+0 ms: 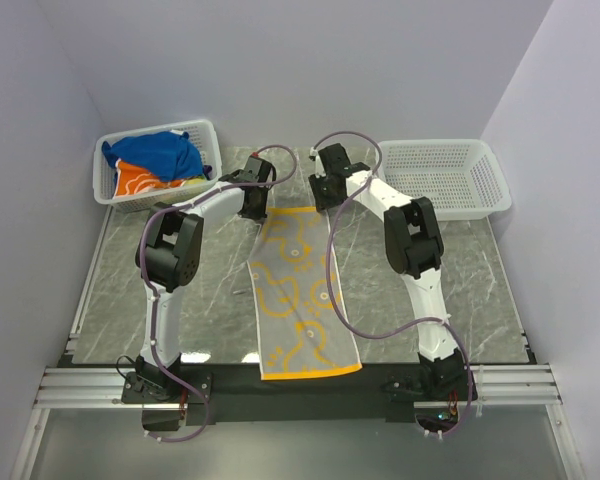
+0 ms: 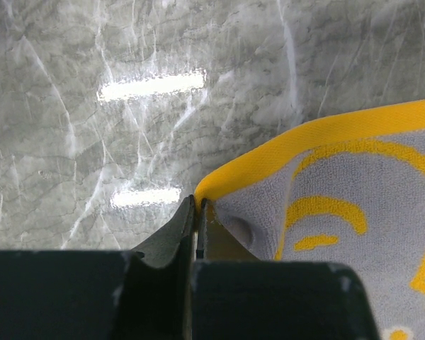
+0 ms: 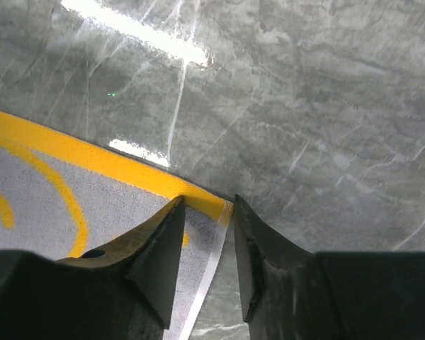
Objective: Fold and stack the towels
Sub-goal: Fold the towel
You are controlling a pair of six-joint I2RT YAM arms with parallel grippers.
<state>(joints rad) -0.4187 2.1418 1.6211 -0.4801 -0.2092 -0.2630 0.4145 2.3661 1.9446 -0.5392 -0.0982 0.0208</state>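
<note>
- The grey and yellow towel (image 1: 298, 295) lies flat on the tabletop (image 1: 460, 290). Its long axis runs from the far hands back to the near edge.
- The left hand (image 2: 197, 212) is pressed together, pinching the towel's far left corner.
- The right hand (image 3: 207, 212) has its jaws apart, straddling the far right corner. Whether either pad touches the cloth cannot be told from the wrist view.
- Each arm is nearest its own corner, and the towel's length trails toward the bases. A lengthwise fold would likely need the right hand to close first.
- The blue towel (image 1: 160, 152) and orange towel (image 1: 140, 180) sit in the left basket (image 1: 108, 190), unfolded.
</note>
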